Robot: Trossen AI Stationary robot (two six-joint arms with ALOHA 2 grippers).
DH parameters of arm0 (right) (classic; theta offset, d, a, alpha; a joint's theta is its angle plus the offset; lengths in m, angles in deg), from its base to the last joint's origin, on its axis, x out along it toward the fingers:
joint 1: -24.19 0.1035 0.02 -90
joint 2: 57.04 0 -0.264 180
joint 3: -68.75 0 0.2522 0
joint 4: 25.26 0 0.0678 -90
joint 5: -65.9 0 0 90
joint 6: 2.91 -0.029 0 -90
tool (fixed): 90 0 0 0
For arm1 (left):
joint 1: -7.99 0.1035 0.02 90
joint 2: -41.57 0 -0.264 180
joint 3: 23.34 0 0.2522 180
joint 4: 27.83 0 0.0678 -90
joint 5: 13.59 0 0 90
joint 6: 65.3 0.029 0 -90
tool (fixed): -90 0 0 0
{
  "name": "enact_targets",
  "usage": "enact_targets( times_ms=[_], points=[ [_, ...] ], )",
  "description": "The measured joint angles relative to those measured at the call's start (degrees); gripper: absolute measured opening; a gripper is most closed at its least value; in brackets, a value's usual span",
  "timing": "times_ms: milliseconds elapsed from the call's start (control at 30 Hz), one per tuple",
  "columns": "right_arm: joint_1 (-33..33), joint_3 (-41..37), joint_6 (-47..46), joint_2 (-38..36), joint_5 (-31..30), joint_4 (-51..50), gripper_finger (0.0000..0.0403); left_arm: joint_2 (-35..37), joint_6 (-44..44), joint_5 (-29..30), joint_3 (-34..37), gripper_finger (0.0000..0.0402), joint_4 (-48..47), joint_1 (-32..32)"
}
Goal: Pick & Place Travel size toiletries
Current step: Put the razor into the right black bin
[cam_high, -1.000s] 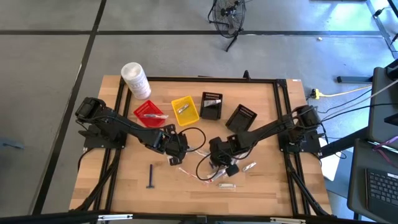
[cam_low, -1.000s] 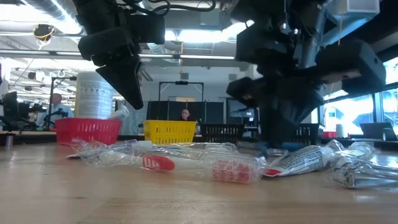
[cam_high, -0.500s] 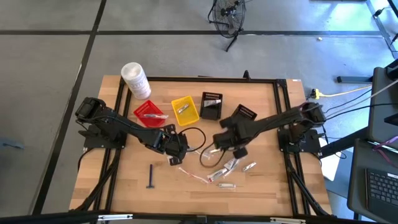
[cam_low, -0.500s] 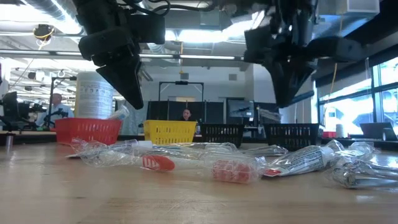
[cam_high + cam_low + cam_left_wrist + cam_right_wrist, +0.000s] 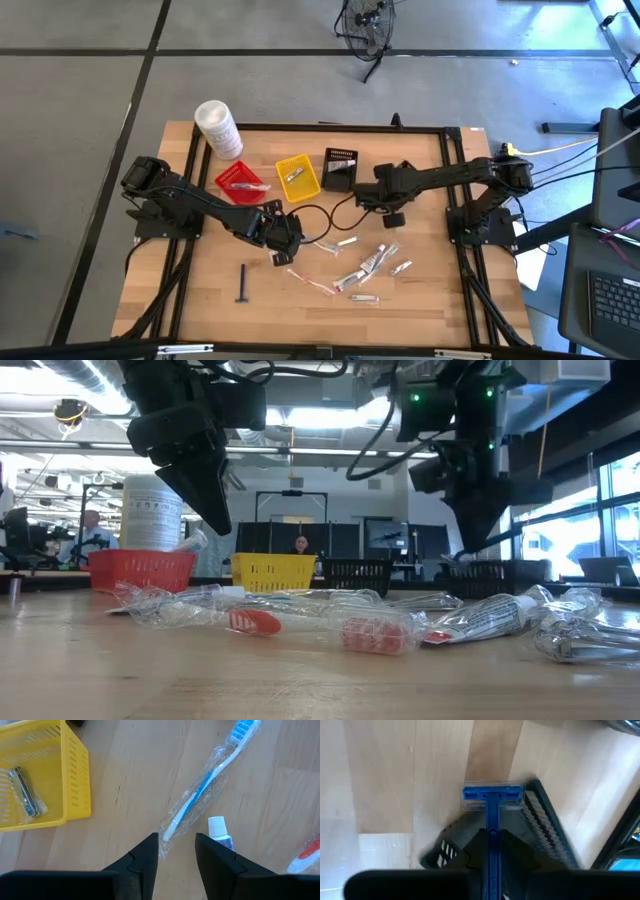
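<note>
The big white tub [image 5: 217, 127] carried rows of small print, too fine to read. Taking the yellow basket [image 5: 297, 177] as the landmark: it held one small clear-wrapped metal item [image 5: 23, 791]; the red basket [image 5: 239, 180] just beside it, toward the tub, held something clear-wrapped; two black baskets sat on its other side, the nearer one [image 5: 340, 169] just beside it and the farther one [image 5: 398, 192] mostly hidden under the right arm.

The right gripper [image 5: 382, 196] hung above that farther black basket, its jaws pinching the handle of a blue razor [image 5: 492, 805] whose head pointed down over the basket's rim [image 5: 547, 827].

The left gripper [image 5: 176, 851] hovered near the yellow basket, toward the desk's front, jaws spread and empty above the desk [image 5: 200, 290], over the end of a wrapped blue toothbrush [image 5: 210, 779]; a small white-capped tube [image 5: 220, 830] lay just beside it.

The remaining toiletries [image 5: 362, 272] lay scattered on the desk farther toward the front edge, and a black T-shaped razor [image 5: 242, 283] lay apart from them, well in front of the red basket.
</note>
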Motion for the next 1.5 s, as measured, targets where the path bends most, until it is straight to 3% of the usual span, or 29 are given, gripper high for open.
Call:
enact_targets(
  times_ms=[333,600,767,933,1167,1500],
  points=[
    [-0.48,4.06,3.96,-1.86,-4.15,-6.91,0.0036,0.0,0.02,-0.04,0.02,0.0125,0.02,0.02],
    [-2.81,5.18,-2.84,-10.79,-4.42,-13.27,0.0048,0.0,0.0,-0.13,0.01,0.0125,0.82,-0.1],
    [-5.78,-1.68,-3.0,-15.3,-4.36,-8.85,0.0049,0.0,0.0,-0.17,0.01,0.0125,0.87,-0.11],
    [-8.57,-9.26,0.39,-16.5,1.32,2.02,0.005,0.0,0.01,-0.17,0.01,0.0125,0.85,-0.11],
    [-10.52,-15.5,0.66,-16.5,-0.74,9.67,0.0052,0.0,0.0,-0.17,0.02,0.0125,0.87,-0.11],
    [-11.09,-16.23,-0.47,-16.48,-0.52,13.53,0.0122,0.0,0.01,-0.15,0.01,0.0125,0.9,-0.11]
  ],
)
